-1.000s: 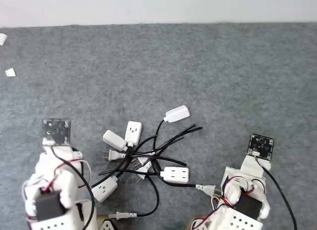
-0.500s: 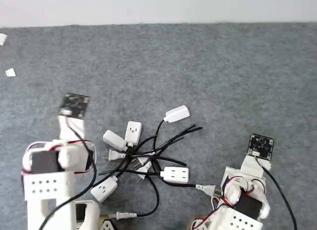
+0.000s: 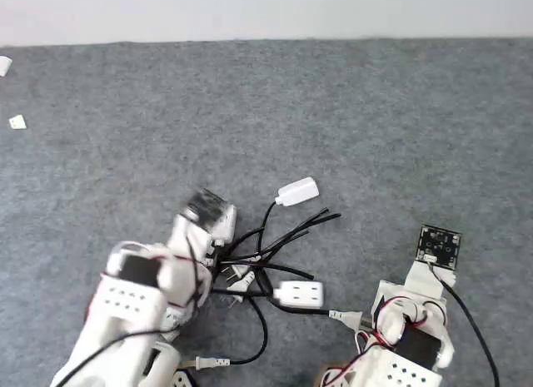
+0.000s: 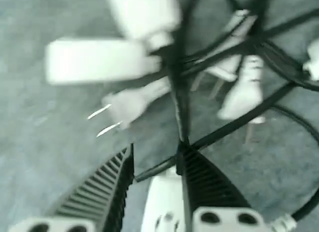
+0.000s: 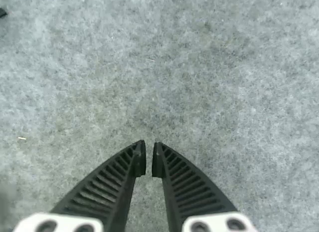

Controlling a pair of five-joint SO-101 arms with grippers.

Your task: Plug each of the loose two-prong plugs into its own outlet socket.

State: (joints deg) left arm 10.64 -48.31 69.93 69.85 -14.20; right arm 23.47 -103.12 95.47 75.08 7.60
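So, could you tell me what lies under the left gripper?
Under the left gripper lie black cables, a two-prong plug and white outlets; anything beneath the tangle is covered.

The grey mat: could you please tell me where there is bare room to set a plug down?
Bare: the wide stretch of mat between the cable tangle and the far wall, and the patch under the right gripper. Crowded: where the left gripper hangs over the tangle.

Soft, even light from overhead fills the grey felt-covered bench (image 3: 375,112), bright and without glare. The tangled black cords (image 3: 291,227) cast only faint, short shadows. At 12 o'clock the pale wall strip (image 3: 266,12) is brightest. In the left wrist view the white oblong outlet block (image 4: 94,60) looks nearly washed out.
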